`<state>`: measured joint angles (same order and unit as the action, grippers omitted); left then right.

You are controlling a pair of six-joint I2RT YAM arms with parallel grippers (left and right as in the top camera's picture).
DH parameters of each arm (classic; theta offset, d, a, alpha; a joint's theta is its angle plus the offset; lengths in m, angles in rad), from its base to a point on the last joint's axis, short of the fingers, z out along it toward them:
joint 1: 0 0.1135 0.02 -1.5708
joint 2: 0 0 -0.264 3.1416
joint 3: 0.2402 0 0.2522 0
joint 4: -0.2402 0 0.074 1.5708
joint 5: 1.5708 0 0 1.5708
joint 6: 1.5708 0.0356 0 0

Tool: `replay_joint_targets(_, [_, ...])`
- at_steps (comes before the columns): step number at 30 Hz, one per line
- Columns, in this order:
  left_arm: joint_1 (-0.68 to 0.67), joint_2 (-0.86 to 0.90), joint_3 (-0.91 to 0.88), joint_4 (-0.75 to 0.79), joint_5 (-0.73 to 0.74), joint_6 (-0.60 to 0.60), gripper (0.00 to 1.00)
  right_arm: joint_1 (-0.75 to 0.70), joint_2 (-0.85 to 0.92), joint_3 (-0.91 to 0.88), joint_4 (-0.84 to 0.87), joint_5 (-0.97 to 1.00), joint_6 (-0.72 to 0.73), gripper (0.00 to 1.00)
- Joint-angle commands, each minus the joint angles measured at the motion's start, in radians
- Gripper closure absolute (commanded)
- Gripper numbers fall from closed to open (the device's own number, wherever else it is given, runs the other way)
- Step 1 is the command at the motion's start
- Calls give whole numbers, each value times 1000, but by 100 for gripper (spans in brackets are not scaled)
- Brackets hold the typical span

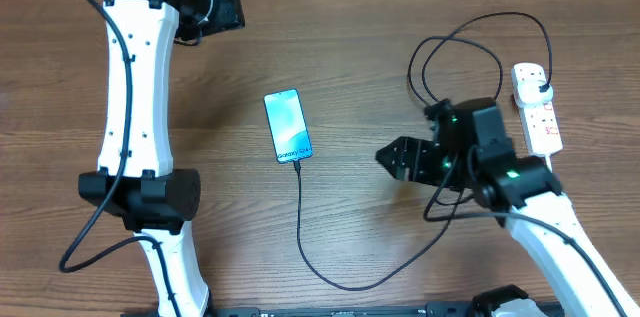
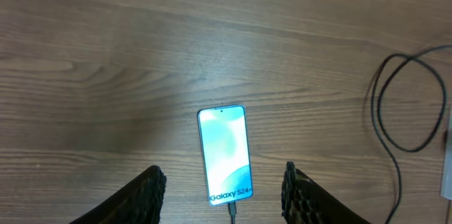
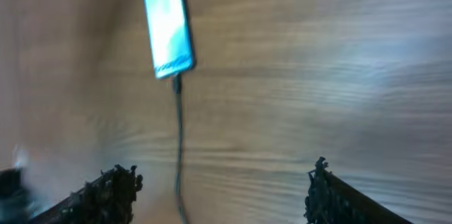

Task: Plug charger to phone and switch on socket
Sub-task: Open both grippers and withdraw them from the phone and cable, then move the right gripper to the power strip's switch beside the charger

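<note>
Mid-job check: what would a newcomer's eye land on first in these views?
The phone, its blue screen lit, lies mid-table with the thin black charger meeting its near end and curving off to the right. At the table's right edge lies the white socket, with the cable's loops beside it. The right gripper hangs open between phone and socket.

I count the items as follows. Phone (image 1: 288, 126): one. Charger (image 1: 300, 227): one. Socket (image 1: 538, 107): one. Table (image 1: 330, 37): one. Grippers: two, namely the left gripper (image 2: 222, 196) and the right gripper (image 3: 219, 189). Fingers (image 2: 145, 199) per gripper: two, four in total.
</note>
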<state>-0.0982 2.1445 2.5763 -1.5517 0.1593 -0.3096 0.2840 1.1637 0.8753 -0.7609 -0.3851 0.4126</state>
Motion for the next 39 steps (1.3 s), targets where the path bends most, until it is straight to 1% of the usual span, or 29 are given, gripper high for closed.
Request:
replay_joint_targets(1, [-1, -22, 22, -21, -10, 26, 38, 2, -85, 102, -72, 243, -29, 15])
replay_joint_targets(2, [-1, -22, 22, -27, -11, 26, 36, 0, -105, 126, -96, 279, -29, 15])
replay_joint_targets(3, [-1, -22, 22, -37, -12, 26, 30, -5, -118, 143, -111, 301, -29, 15])
replay_joint_targets(4, [-1, -22, 22, -48, -14, 26, 21, -21, -137, 165, -129, 312, -29, 15])
replay_joint_targets(6, [-1, -22, 22, -61, -14, 26, 0, -65, -166, 192, -149, 311, -29, 15])
replay_joint_targets(9, [-1, -22, 22, -64, -13, 26, 0, -139, -193, 201, -165, 294, -29, 16])
replay_joint_targets(10, [-1, -22, 22, -64, -13, 26, 0, -170, -200, 202, -169, 279, -29, 22])
replay_joint_targets(11, [-1, -22, 22, -64, -13, 26, 0, -210, -201, 201, -176, 254, -31, 39])
replay_joint_targets(12, [-1, -22, 22, -64, -13, 26, 0, -228, -201, 202, -179, 240, -37, 48])
replay_joint_targets(14, [-1, -22, 22, -64, -13, 26, 0, -303, -199, 202, -190, 177, -55, 83])
replay_joint_targets(15, [-1, -22, 22, -64, -13, 26, 0, -340, -199, 203, -196, 152, -56, 96])
replay_joint_targets(20, [-1, -22, 22, -64, -13, 26, 0, -455, -198, 225, -219, 91, -82, 96])
replay_joint_targets(24, [-1, -22, 22, -64, -13, 26, 0, -537, -182, 282, -249, 91, -86, 97])
replay_joint_targets(27, [-1, -22, 22, -64, -13, 26, 0, -603, -136, 344, -280, 48, -108, 97])
replay_joint_targets(30, [-1, -22, 22, -64, -13, 26, 0, -704, -61, 404, -290, -20, -123, 97])
replay_joint_targets(31, [-1, -22, 22, -64, -13, 26, 0, -719, -51, 407, -283, -36, -129, 97])
replay_joint_targets(35, [-1, -22, 22, -64, -13, 26, 0, -853, 69, 410, -232, -170, -130, 96])
replay_joint_targets(39, [-1, -22, 22, -64, -13, 26, 0, -943, 208, 409, -184, -237, -130, 96])
